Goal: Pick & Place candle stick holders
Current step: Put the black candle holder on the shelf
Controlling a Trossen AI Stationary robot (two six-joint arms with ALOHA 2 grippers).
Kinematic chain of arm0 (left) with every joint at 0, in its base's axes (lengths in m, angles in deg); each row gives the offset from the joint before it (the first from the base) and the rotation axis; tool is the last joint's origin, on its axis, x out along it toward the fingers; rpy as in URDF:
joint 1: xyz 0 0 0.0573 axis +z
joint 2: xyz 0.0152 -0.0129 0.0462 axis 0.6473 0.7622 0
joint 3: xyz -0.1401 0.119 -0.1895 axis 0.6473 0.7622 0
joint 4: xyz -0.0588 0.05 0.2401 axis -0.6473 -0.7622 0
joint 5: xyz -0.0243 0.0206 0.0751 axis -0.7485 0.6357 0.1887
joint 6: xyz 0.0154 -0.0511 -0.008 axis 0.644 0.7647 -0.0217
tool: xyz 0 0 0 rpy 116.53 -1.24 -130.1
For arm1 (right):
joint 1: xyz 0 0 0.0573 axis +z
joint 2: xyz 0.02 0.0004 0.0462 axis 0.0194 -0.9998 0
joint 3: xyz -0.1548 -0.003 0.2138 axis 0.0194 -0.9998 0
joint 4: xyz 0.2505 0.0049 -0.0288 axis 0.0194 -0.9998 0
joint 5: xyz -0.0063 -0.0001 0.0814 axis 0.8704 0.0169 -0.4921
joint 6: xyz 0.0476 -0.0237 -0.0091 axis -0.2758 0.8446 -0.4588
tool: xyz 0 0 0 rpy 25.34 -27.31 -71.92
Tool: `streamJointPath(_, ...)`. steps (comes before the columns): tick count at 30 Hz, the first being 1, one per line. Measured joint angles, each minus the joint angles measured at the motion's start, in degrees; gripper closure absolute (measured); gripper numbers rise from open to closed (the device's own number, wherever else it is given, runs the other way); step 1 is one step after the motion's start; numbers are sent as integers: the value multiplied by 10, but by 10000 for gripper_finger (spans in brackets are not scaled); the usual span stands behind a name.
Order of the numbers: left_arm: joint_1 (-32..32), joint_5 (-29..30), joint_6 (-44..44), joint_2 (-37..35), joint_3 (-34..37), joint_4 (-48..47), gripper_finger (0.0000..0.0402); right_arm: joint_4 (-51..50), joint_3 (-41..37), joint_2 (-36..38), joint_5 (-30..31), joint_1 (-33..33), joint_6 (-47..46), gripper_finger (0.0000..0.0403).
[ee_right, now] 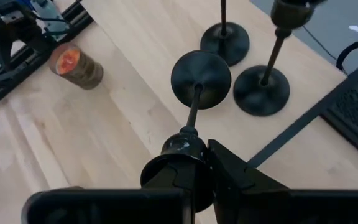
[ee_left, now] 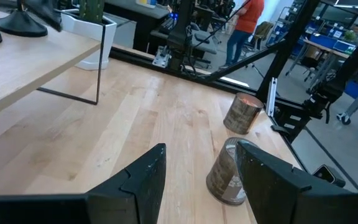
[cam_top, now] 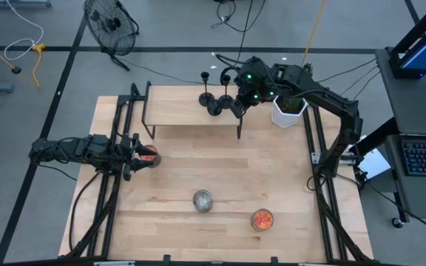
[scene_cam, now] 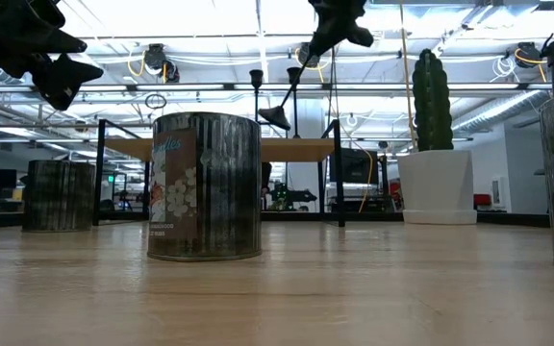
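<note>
Three black candle stick holders are over the raised wooden shelf (cam_top: 176, 107) at the table's far side. Two of them (ee_right: 225, 40) (ee_right: 263, 90) stand upright on their disc bases on the shelf. My right gripper (ee_right: 197, 168) is shut on the third holder (ee_right: 194, 106), which slants above the shelf; it also shows in the low view (scene_cam: 287, 96). My left gripper (ee_left: 197, 174) is open and empty, raised at the table's left side above an orange-filled jar (cam_top: 148, 155). My right gripper pinches the third holder's cup top (ee_right: 182, 149) between its two fingers, coming from above at a slant. The stem runs on away from the fingers. The disc base (ee_right: 201, 74) is lifted clear of the shelf, and the holder is tilted.
A white pot with a cactus (cam_top: 288, 111) stands right of the shelf, close to my right arm. A silver can (cam_top: 203, 200) and a second orange-filled jar (cam_top: 262, 219) stand near the table's front. Black rails run along both table sides.
</note>
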Motion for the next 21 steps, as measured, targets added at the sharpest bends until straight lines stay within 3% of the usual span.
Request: streamJointPath(21, 0, 1, -11, 0, 0, 18, 201, 1, -1, -15, 0, -7, 61, 385)
